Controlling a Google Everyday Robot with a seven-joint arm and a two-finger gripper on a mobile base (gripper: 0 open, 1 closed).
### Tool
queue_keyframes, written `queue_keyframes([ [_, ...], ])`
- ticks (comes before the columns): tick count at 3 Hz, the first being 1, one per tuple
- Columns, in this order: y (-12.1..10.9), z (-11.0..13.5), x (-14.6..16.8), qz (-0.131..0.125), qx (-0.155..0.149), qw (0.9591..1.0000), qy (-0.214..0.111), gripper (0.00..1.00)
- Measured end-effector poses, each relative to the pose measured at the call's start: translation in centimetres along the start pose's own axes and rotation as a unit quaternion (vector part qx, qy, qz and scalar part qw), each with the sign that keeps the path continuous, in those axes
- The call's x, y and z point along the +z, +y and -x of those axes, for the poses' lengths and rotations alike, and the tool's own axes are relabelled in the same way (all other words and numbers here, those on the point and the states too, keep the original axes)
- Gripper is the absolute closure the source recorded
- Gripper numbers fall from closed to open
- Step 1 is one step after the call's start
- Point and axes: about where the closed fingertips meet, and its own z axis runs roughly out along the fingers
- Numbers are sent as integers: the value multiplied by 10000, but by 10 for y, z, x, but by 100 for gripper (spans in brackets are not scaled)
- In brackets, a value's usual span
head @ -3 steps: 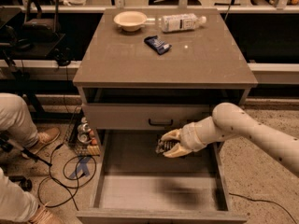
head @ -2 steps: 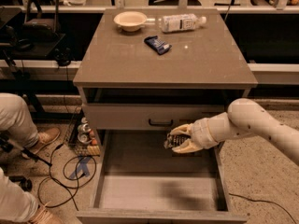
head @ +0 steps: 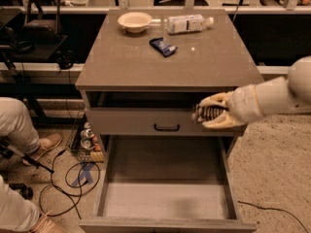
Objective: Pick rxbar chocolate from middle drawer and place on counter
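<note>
My gripper [head: 212,113] is shut on the rxbar chocolate [head: 207,112], a dark bar with pale bands held between the cream fingers. It hangs in front of the closed drawer front, at the cabinet's right side, above the open middle drawer [head: 165,198] and below the counter's front edge. The drawer is pulled out and its floor is bare. The counter [head: 141,64] is the grey-brown top slab above.
On the counter sit a white bowl [head: 134,21], a lying plastic bottle [head: 188,23] and a blue-wrapped bar [head: 163,46]. A drawer front with a black handle [head: 166,127] is closed. A seated person's leg [head: 19,125] and cables [head: 68,178] are on the left floor.
My gripper has lifted the bar up out of the drawer and moved right, now level with the closed drawer front near the cabinet's right edge.
</note>
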Motion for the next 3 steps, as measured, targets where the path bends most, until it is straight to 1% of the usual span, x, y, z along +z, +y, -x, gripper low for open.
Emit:
queue_keyframes([
  [1,-54,38,-49,-270,-417,9987,66,100],
  [2,-124,84,-74,-557,-893,9944,104,100],
  [3,-167,96,-67,-695,-1051,9920,75,100],
])
